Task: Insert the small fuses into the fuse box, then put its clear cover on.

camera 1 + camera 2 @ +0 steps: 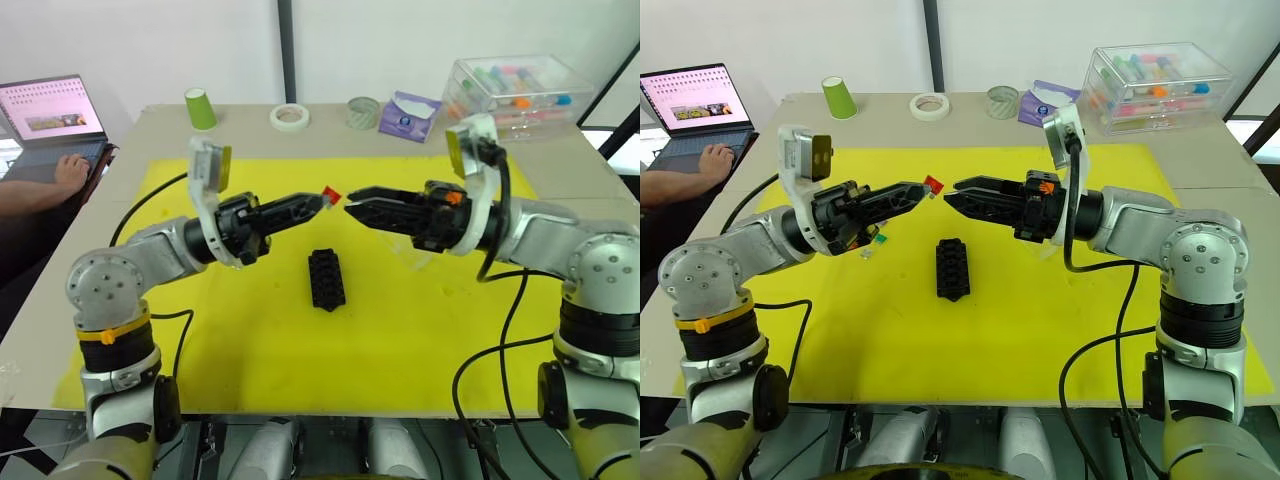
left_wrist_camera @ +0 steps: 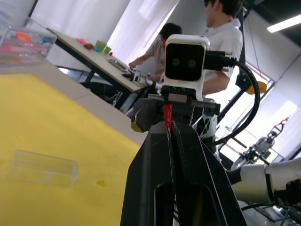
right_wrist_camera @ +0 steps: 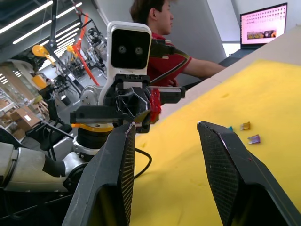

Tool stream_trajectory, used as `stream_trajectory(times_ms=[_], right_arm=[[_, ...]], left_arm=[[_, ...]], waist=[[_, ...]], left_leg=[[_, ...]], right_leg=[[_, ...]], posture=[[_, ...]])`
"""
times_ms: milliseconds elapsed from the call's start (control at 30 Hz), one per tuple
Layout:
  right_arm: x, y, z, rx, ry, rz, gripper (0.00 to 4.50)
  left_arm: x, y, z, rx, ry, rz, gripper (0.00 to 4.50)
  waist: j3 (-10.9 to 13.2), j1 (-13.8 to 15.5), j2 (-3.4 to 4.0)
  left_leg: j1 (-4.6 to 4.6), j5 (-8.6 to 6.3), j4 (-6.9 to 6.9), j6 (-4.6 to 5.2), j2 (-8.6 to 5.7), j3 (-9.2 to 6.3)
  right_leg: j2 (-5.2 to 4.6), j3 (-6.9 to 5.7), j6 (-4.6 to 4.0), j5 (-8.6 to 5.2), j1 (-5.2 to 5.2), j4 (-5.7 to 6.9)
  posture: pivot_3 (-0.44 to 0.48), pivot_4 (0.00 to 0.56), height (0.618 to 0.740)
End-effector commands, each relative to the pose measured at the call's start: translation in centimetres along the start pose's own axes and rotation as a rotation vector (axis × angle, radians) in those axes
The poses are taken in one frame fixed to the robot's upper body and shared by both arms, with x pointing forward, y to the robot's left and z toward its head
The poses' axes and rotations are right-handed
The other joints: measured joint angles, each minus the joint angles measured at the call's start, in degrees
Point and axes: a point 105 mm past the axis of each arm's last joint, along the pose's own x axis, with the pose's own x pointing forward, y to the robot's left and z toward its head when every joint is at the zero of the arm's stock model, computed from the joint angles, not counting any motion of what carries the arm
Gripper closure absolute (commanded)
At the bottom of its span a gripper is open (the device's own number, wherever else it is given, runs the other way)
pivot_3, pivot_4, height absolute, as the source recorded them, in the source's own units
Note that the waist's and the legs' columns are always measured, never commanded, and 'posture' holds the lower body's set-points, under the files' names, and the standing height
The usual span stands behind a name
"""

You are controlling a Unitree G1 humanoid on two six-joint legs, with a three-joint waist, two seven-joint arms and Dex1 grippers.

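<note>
The black fuse box [image 1: 327, 279] lies in the middle of the yellow mat [image 1: 400, 340]. Above and behind it my left gripper [image 1: 322, 200] is shut on a red fuse [image 1: 331, 195], which sticks out past its fingertips. My right gripper [image 1: 350, 203] faces it tip to tip, open and a short gap from the fuse. In the right wrist view the red fuse [image 3: 154, 104] sits beyond the spread fingers [image 3: 117, 165]. The clear cover [image 2: 41, 167] lies on the mat below the right gripper. Several loose small fuses [image 1: 878, 237] lie under the left arm.
Along the table's back edge stand a green cup [image 1: 200, 108], a tape roll [image 1: 289, 117], a purple tissue pack [image 1: 408, 115] and a large clear storage case [image 1: 515, 90]. At the far left a person's hand [image 1: 70, 170] rests on a laptop [image 1: 55, 112].
</note>
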Motion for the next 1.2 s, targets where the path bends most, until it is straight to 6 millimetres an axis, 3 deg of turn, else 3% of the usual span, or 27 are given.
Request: stream_trajectory(times_ms=[33,600,733,1200], right_arm=[[0.14,1.14,1.07,-0.044,-0.027,0.037,2.32],[0.37,1.49,0.88,-0.029,-0.018,0.053,2.32],[0.42,1.43,0.98,-0.024,-0.022,0.052,3.25],[0.71,1.63,1.29,-0.004,-0.031,0.064,3.25]], left_arm=[[0.20,-0.79,0.46,0.021,-0.010,-0.045,4.50],[0.34,-1.04,0.40,0.028,-0.005,-0.053,4.50],[0.28,-1.11,0.30,0.026,0.001,-0.055,4.50],[0.22,-1.05,-0.08,0.030,0.003,-0.055,4.50]], waist=[[0.0,0.0,0.00],[0.0,0.0,0.00],[0.0,0.0,0.00],[0.0,0.0,0.00]], left_leg=[[0.00,0.00,0.00,0.00,0.00,0.00],[0.00,0.00,-0.01,0.00,0.00,0.00],[0.00,0.00,-0.02,0.00,0.00,0.00],[0.00,0.00,-0.03,0.00,0.00,0.00]], right_leg=[[0.00,0.00,0.00,0.00,0.00,0.00],[0.00,0.01,0.00,0.00,0.00,-0.01],[0.00,0.01,0.00,0.00,0.00,-0.02],[0.00,0.01,0.00,0.00,0.00,-0.04]], posture=[[0.000,0.150,0.740],[0.000,0.150,0.740],[0.000,0.150,0.740],[0.000,0.150,0.740]])
